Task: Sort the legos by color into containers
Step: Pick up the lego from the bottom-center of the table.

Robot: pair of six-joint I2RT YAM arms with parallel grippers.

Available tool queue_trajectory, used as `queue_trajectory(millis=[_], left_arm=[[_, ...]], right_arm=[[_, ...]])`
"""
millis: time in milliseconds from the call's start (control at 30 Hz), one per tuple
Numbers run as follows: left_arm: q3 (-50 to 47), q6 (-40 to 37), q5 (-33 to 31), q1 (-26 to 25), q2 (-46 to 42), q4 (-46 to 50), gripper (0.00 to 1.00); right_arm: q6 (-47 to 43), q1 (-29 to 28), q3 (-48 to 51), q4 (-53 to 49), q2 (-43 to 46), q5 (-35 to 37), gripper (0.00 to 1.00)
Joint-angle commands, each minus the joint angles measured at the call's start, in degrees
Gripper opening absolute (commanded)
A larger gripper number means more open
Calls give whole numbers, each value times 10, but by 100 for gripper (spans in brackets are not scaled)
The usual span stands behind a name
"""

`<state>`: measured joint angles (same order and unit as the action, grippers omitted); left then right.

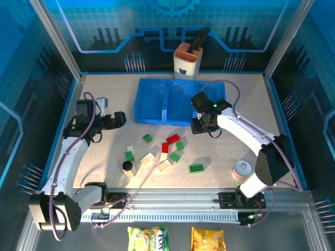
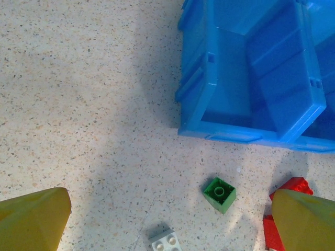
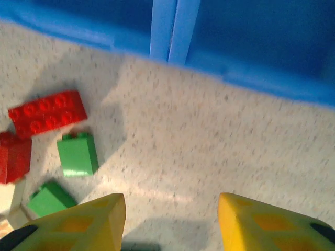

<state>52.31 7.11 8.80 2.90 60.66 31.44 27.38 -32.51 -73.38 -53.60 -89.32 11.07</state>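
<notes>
While the legos (image 1: 172, 138) lie loose on the table (image 1: 104, 99) in front of the tray (image 1: 152, 104), both grippers hang over them with nothing held. The left gripper (image 1: 121, 119) is spread wide, off the tray's near left corner. Its wrist view has a green brick (image 2: 220, 193) and a white brick (image 2: 165, 240) between its fingers, and a red brick (image 2: 293, 185) partly hidden behind one fingertip. The right gripper (image 3: 171, 214) hangs just in front of the tray's near wall, its fingers parted over bare table. A long red brick (image 3: 47, 112) and a green block (image 3: 77, 152) lie off to its left. The right arm (image 1: 241, 128) reaches across the tray's right end and hides part of that compartment. A black cylinder (image 1: 127, 166) stands at the left edge of the scatter, just beside a cream brick (image 1: 147, 159). A tin can (image 1: 242, 168) sits near the right arm's base, well apart from the nearest green piece (image 1: 197, 168). A cup holder (image 1: 187, 60) stands just behind the tray. Two snack packets (image 1: 149, 238) lie in front of the arms' rail.
</notes>
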Motion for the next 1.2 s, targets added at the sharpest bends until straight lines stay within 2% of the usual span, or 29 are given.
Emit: queue_trajectory(millis=[0, 367, 533, 667, 900, 1167], left_arm=[[-7, 0, 18, 3, -12, 1, 99], [-8, 2, 25, 3, -13, 0, 99], [-8, 2, 27, 3, -12, -2, 99], [-9, 3, 24, 3, -14, -1, 99], [-10, 0, 22, 3, -14, -2, 99], [-10, 0, 20, 3, -15, -2, 99]], right_arm=[[63, -31, 40, -24, 39, -1, 52], [167, -135, 139, -29, 87, -7, 54], [198, -175, 169, -13, 81, -22, 59], [215, -188, 191, 7, 72, -31, 67], [230, -197, 213, 45, 49, -45, 85], [240, -199, 240, 69, 23, -51, 89]])
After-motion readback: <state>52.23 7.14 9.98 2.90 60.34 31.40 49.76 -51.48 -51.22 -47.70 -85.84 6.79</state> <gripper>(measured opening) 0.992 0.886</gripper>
